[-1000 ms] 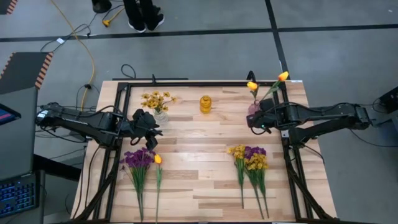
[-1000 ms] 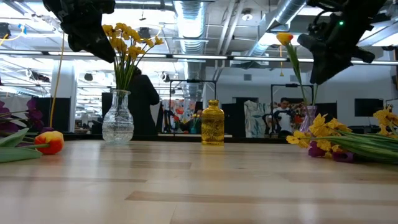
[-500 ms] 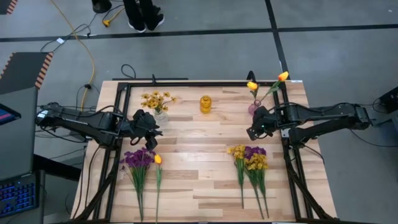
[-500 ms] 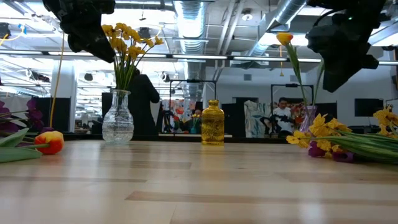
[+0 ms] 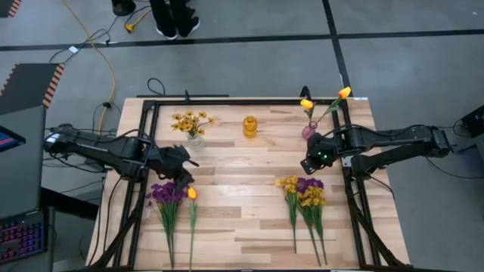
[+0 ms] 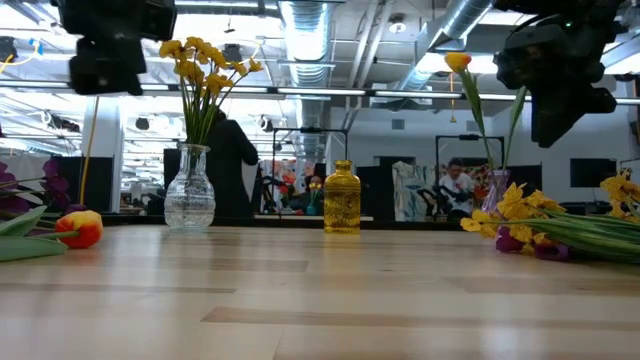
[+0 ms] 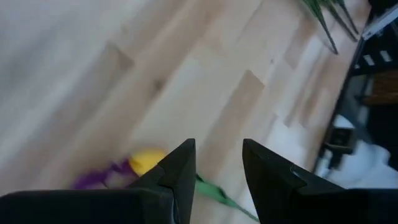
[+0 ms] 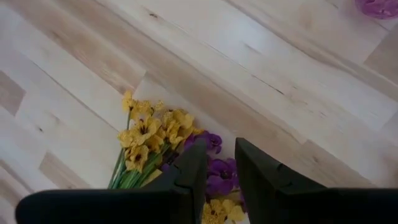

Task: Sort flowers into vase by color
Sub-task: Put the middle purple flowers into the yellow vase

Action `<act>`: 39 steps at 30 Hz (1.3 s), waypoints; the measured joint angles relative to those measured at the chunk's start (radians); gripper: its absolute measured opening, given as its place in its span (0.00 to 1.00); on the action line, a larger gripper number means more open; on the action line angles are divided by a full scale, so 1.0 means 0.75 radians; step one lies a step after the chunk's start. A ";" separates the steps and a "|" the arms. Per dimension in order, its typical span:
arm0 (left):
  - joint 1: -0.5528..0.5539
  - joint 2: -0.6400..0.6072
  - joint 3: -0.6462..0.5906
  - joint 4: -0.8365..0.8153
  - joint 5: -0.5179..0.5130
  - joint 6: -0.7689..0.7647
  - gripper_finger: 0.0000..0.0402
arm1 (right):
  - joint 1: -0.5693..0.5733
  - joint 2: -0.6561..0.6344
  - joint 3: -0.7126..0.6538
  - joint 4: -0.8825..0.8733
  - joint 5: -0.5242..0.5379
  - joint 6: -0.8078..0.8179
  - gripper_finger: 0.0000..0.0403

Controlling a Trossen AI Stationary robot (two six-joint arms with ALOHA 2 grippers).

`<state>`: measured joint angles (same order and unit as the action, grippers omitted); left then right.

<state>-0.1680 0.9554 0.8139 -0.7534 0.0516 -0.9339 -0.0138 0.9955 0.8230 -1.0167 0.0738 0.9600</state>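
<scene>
Two flower piles lie flat on the table. The left pile has a purple bunch (image 5: 168, 193) and an orange-yellow tulip (image 5: 192, 193). The right pile (image 5: 303, 190) mixes yellow and purple bunches. A clear vase (image 5: 195, 140) holds yellow blossoms (image 5: 189, 121), and a purple vase (image 5: 309, 132) holds two tulips (image 5: 306, 104). An amber vase (image 5: 249, 126) stands between them. My left gripper (image 5: 184, 156) hovers open just beyond the left pile, with the tulip (image 7: 146, 162) below its fingers. My right gripper (image 5: 308, 164) hovers open above the right pile's blossoms (image 8: 146, 137).
A black frame (image 5: 151, 106) runs around the tabletop's far and side edges. Bare wood lies between the two piles at the table's middle (image 5: 242, 189). In the low view, people and equipment show in the room beyond the table (image 6: 455, 185).
My right gripper has drawn away from the purple vase toward the near edge and now hangs over the right pile. My left gripper has shifted slightly toward the near edge and tipped down toward the left pile. No flower has moved.
</scene>
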 joint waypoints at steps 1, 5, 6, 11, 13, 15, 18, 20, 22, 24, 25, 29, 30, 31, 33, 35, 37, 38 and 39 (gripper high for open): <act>-0.009 0.010 0.000 0.001 0.037 -0.039 0.30 | 0.000 0.000 0.000 0.000 0.000 0.000 0.28; -0.056 0.051 0.001 -0.017 0.225 -0.181 0.30 | 0.000 0.000 0.000 0.000 0.000 0.000 0.28; -0.071 0.061 0.001 -0.027 0.268 -0.221 0.30 | 0.000 0.000 0.000 0.000 0.000 0.000 0.28; -0.155 0.113 0.001 -0.087 0.431 -0.444 0.30 | 0.000 0.000 0.000 0.000 0.000 0.000 0.28; -0.192 0.134 0.001 -0.090 0.494 -0.531 0.30 | 0.000 0.000 0.000 0.000 0.000 0.000 0.28; -0.234 0.158 0.001 -0.087 0.549 -0.606 0.30 | 0.000 0.000 0.000 0.000 0.000 0.000 0.28; -0.282 0.196 0.001 -0.087 0.636 -0.695 0.30 | 0.000 0.000 0.000 0.000 0.000 0.000 0.28; -0.304 0.223 0.001 -0.087 0.684 -0.746 0.30 | 0.000 0.000 0.000 0.000 0.000 0.000 0.28; -0.321 0.247 0.001 -0.087 0.709 -0.776 0.30 | 0.000 0.000 0.000 0.000 0.000 0.000 0.28; -0.334 0.274 0.001 -0.086 0.719 -0.791 0.33 | 0.000 0.000 0.000 0.000 0.000 0.000 0.28; -0.338 0.287 0.001 -0.086 0.719 -0.793 0.35 | 0.000 0.000 0.000 0.000 0.000 -0.001 0.28; -0.354 0.348 0.001 -0.086 0.719 -0.793 0.43 | 0.000 0.000 0.000 0.000 0.000 -0.001 0.28; -0.359 0.366 0.001 -0.086 0.719 -0.793 0.46 | 0.000 0.000 0.000 0.000 0.000 -0.001 0.28; -0.362 0.383 0.001 -0.085 0.719 -0.791 0.48 | 0.000 0.000 0.000 0.000 0.000 -0.001 0.28; -0.364 0.423 0.001 -0.086 0.714 -0.764 0.51 | 0.000 0.000 0.000 0.000 0.001 -0.001 0.28; -0.364 0.462 0.001 -0.086 0.702 -0.744 0.54 | 0.000 0.000 0.000 0.000 0.001 -0.001 0.28; -0.365 0.502 0.001 -0.086 0.675 -0.763 0.55 | 0.000 0.000 0.000 0.000 0.001 -0.001 0.28; -0.365 0.524 0.001 -0.086 0.651 -0.775 0.55 | 0.000 0.000 0.000 0.001 0.001 -0.001 0.28; -0.365 0.546 0.001 -0.086 0.623 -0.789 0.55 | 0.000 0.000 0.000 0.000 0.001 -0.001 0.28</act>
<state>-0.4416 1.3648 0.8143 -0.8177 0.5190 -1.5255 -0.0139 0.9956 0.8230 -1.0164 0.0742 0.9596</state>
